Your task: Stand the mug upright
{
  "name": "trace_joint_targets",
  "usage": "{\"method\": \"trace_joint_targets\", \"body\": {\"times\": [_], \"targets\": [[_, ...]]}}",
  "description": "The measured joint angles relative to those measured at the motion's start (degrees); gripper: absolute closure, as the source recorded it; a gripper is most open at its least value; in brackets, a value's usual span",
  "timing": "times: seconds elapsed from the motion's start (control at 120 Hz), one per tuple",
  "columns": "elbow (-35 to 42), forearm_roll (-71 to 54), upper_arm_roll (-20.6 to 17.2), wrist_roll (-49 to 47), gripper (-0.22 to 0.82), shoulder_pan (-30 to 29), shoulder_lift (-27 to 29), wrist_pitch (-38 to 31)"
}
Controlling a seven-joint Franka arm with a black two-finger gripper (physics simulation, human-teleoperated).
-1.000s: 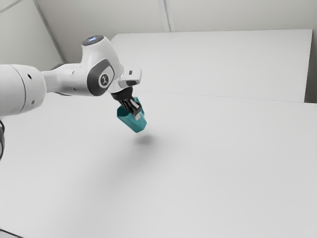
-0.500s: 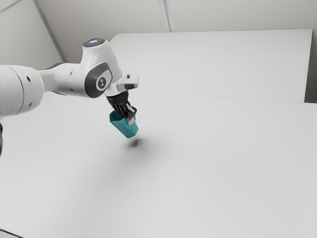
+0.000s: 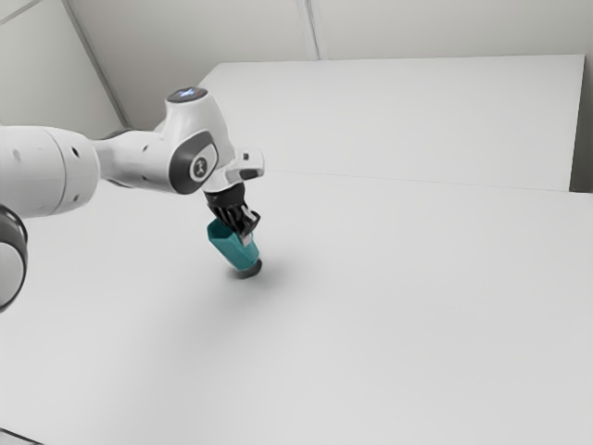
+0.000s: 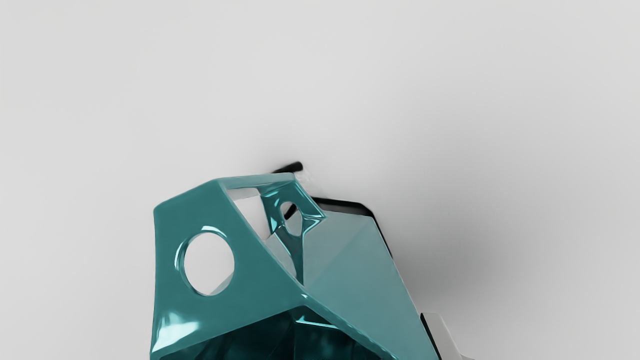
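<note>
- Lower in the exterior view than half a second ago, the teal mug [image 3: 233,248] and the gripper [image 3: 245,232] have come down together, and the dark shadow [image 3: 250,270] now meets the mug's low end.
- Whereabouts of the mug: left of centre in the exterior view, a little below mid-height, over the white table [image 3: 417,324]. It is tilted, mouth toward the upper left of the frame and base toward the lower right. Whether the base edge already touches the table, I cannot tell.
- State of the gripper: closed on the mug, judging by how the two travel as one. One fingertip [image 4: 442,337] lies along the outer wall in the wrist view; the other is hidden behind or within the mug, so how wide the fingers stand I cannot tell.
- Step in hand, as I judge it: bringing the held mug down to stand on its base. It is not upright yet.
- Next move: turn the hand so that the mouth swings to face straight up and the base comes level, easing down until it sits flat, and only then let go.
- Risk: released at this slant, the mug would probably tip over.
</note>
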State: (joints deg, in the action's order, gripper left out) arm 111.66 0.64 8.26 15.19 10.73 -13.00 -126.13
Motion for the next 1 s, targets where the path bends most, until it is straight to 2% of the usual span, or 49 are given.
{"method": "trace_joint_targets", "body": {"times": [0.125, 0.425, 0.7, 0.867, 1.0], "targets": [[-0.1, 0.2, 0.0, -0.5, 0.77, -0.1, -0.6, -0.2], [0.0, 0.9, 0.1, -0.9, 0.59, -0.4, -0.6, -1.4], [-0.4, 0.5, 0.1, -1.0, 0.48, 0.0, 3.4, -1.1], [-6.4, -1.3, 0.1, -1.0, 0.43, -0.1, 6.0, 3.2], [-9.8, -3.1, 0.6, -1.1, 0.31, -0.3, 7.8, 7.4]]}}
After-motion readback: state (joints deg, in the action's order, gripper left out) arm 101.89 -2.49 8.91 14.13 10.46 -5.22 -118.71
